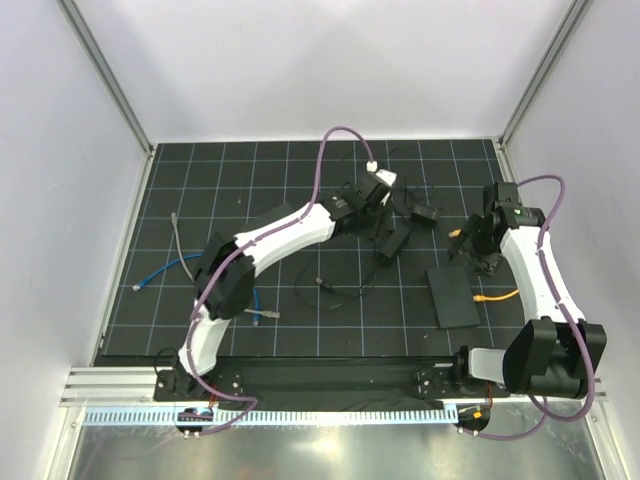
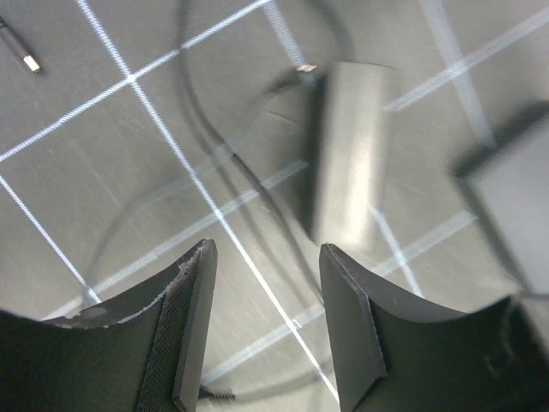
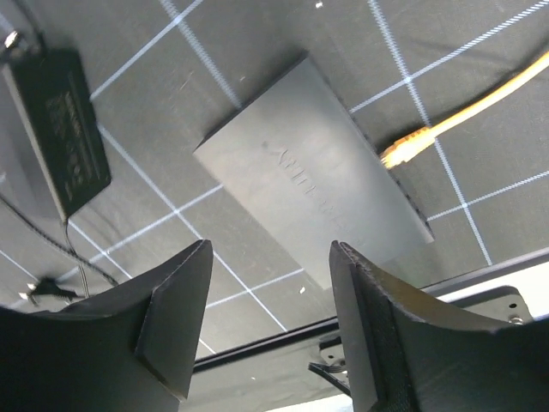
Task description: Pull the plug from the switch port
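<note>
Right wrist cam: right tool is open, fingers apart with nothing between them, hanging over the switch. The switch lies flat on the black grid mat on the bench. The plug on the orange cable sits at the switch's port side, its clear tip touching or just beside that edge. Can't tell from this angle whether it's seated in the port or free of it. A black adapter lies to the upper left of the switch, apart from it. Left wrist cam: left tool is also open and empty, above a blurred grey power brick, with a thin black lead looping past the brick's left side. Top cam: the left arm reaches to the far middle of the mat and the right arm bends over the right side. The switch is on the near-right part of the mat, just in front of the right tool. A blue cable and a grey cable lie on the left, well apart from both tools.
</note>
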Tool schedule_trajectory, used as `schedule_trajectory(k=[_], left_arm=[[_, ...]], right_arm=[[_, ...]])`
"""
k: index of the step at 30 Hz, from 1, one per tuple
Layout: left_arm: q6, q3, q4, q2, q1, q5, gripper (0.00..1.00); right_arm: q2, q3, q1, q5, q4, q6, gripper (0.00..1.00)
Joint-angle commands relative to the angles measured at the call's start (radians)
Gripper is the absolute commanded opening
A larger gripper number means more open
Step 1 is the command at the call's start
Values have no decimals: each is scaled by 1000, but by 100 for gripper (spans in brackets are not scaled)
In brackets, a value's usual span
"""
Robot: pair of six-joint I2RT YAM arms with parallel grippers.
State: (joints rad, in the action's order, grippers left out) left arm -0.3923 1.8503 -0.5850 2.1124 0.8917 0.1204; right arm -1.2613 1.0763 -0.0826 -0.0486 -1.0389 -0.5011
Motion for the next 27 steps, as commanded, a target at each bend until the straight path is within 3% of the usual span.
schedule_trajectory(k=[1,8,13,27], left_arm=[[-46,-57,26,-133,53,-33,53],[-170,-148,140,-147,122,-176,52],[-246,-145,218,-39,168,-244,53],[-353,-146,386,136,207,-284,53]], right_arm=[[-26,-21,-52,84,46,29,65],[-62,-108,-167,110,135,13,70],[-96,-153,-258,153,188,7,71],[-179,-207,-269,177,299,-5,71]])
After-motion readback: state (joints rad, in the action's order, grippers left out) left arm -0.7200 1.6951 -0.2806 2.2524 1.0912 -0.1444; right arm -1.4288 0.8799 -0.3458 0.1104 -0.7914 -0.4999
